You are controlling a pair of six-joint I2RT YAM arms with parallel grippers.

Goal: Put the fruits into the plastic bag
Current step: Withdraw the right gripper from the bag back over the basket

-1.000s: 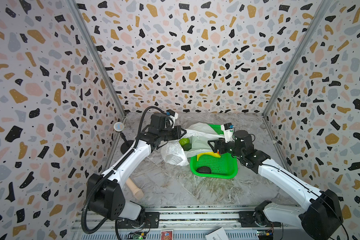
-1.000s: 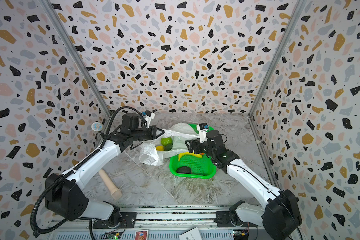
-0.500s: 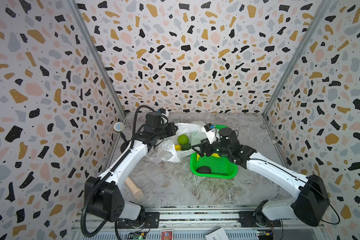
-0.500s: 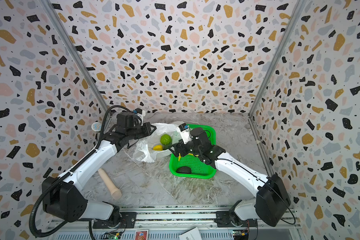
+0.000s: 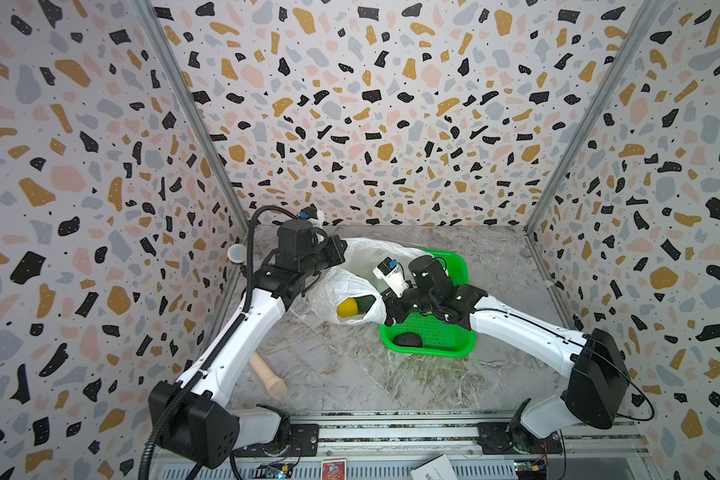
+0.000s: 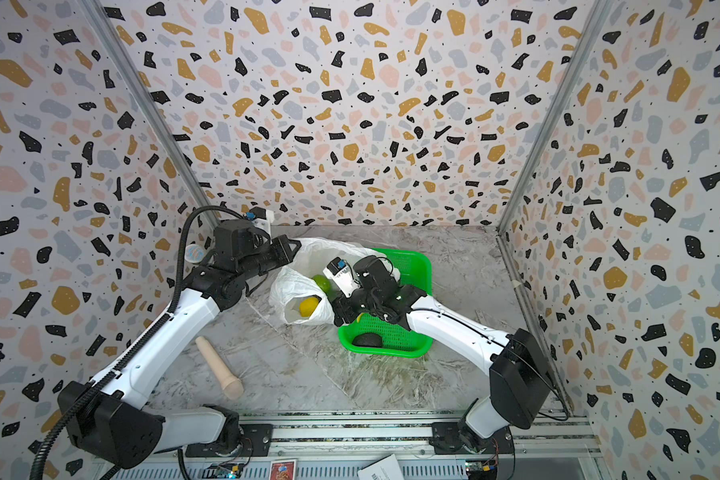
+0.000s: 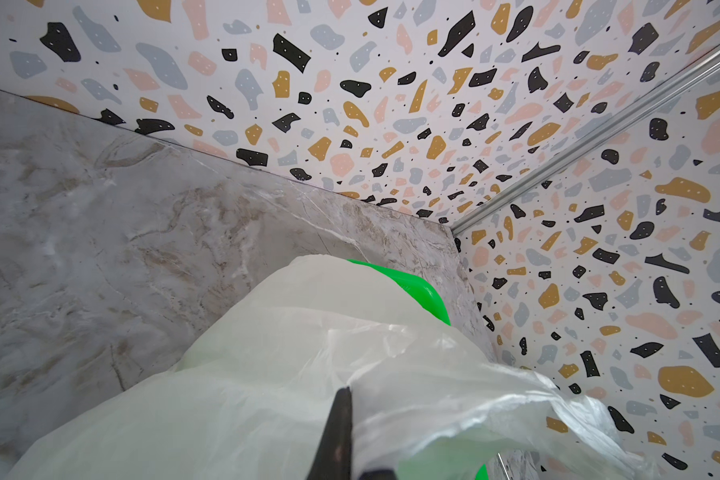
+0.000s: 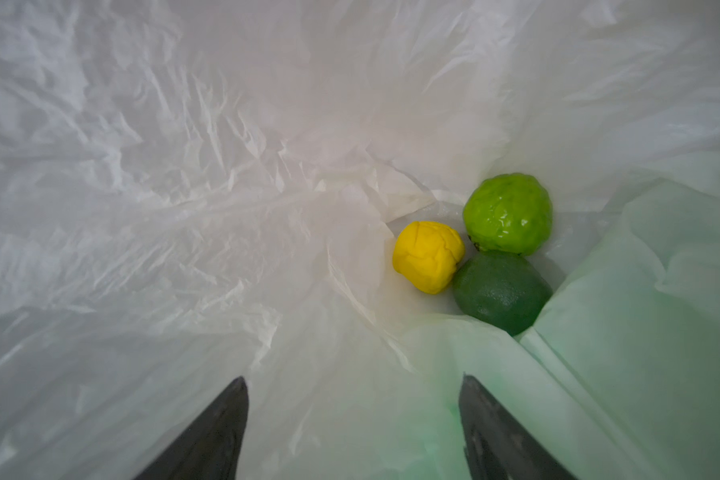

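Jaws of left gripper [image 7: 344,440]: pinched shut on a fold of the bag [image 7: 267,374], holding that edge up off the table [image 7: 100,228]. Jaws of right gripper [image 8: 352,415]: spread wide, gripping nothing, poked into the bag's mouth, with black fingers [image 8: 208,436] either side of bare film. Deep inside, three fruits touching in a cluster: lemon [image 8: 428,262], bumpy green fruit [image 8: 508,212] and dark green avocado [image 8: 501,291]. In both top views, bag crumpled on the table, partly over the far left corner of the basket [image 5: 433,351], opening turned toward the right gripper, lemon showing through it. In the basket's near left corner, a blackish avocado [image 5: 407,340], outside the bag and apart from the other three. Toward the front left, a beige peg [image 5: 269,374] lying flat, well apart from the bag.
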